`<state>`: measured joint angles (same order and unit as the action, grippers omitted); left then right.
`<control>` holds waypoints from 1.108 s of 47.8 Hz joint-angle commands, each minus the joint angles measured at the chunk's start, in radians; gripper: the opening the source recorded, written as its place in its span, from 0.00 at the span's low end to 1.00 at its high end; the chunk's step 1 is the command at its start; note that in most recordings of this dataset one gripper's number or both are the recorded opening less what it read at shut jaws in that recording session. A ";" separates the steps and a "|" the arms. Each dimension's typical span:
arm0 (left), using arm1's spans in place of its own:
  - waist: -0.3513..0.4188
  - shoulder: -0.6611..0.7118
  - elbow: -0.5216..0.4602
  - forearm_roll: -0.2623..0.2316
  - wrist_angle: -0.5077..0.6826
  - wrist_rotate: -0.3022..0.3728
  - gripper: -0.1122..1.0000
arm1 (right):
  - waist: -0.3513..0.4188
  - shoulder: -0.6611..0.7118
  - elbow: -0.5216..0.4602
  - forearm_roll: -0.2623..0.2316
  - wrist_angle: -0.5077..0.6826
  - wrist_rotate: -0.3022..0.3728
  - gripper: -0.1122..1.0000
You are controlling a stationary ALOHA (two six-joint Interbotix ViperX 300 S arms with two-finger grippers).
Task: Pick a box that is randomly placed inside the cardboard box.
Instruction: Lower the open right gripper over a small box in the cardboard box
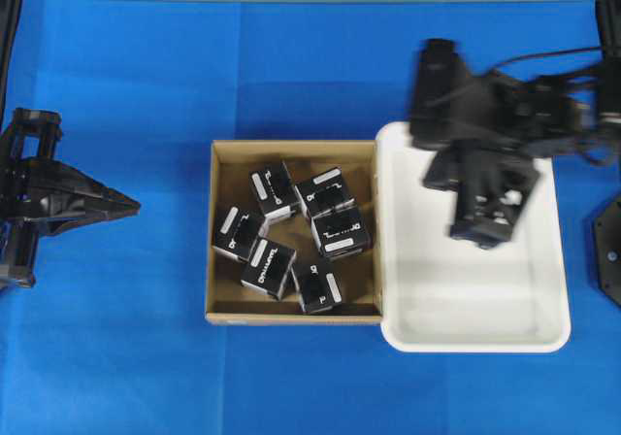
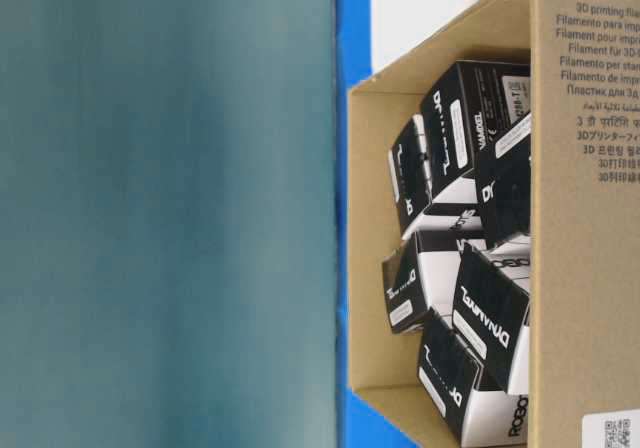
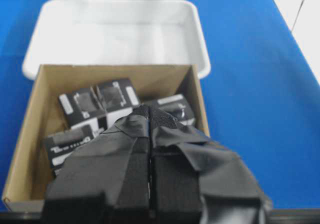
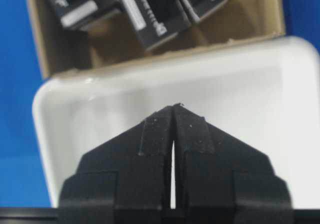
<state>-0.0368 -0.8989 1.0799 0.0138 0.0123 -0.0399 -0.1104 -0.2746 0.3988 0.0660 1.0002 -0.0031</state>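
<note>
Now both grippers are pinched shut on nothing: right gripper (image 4: 173, 109) hangs over the white tray (image 1: 553, 260), left gripper (image 1: 131, 204) waits beside the cardboard box (image 1: 218, 231), where six black boxes (image 1: 269, 266) lie jumbled.

A robotics lab bench: a plain blue cloth-covered bench (image 1: 146, 85) under fixed cameras, two black robot arms at its edges, and only staged props, a shallow brown cardboard box (image 1: 223, 153) and white plastic tray (image 1: 553, 338).
</note>
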 commanded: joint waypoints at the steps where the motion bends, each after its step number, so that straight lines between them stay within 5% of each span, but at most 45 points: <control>1: 0.000 0.006 -0.028 0.003 -0.005 -0.002 0.04 | -0.002 0.078 -0.100 -0.018 0.051 -0.043 0.08; 19: -0.003 0.005 -0.029 0.002 -0.003 -0.002 0.04 | 0.003 0.354 -0.357 -0.018 0.261 -0.267 0.08; 40: -0.003 -0.023 -0.029 0.003 0.026 -0.011 0.04 | 0.061 0.476 -0.322 -0.005 0.181 -0.281 0.12; 48: -0.003 -0.020 -0.031 0.003 0.026 -0.011 0.04 | 0.067 0.485 -0.275 -0.006 0.098 -0.282 0.24; 53: -0.003 -0.018 -0.031 0.002 0.026 -0.012 0.04 | 0.066 0.485 -0.242 -0.008 0.057 -0.296 0.44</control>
<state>-0.0383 -0.9250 1.0784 0.0138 0.0430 -0.0476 -0.0460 0.2102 0.1427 0.0568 1.0845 -0.2915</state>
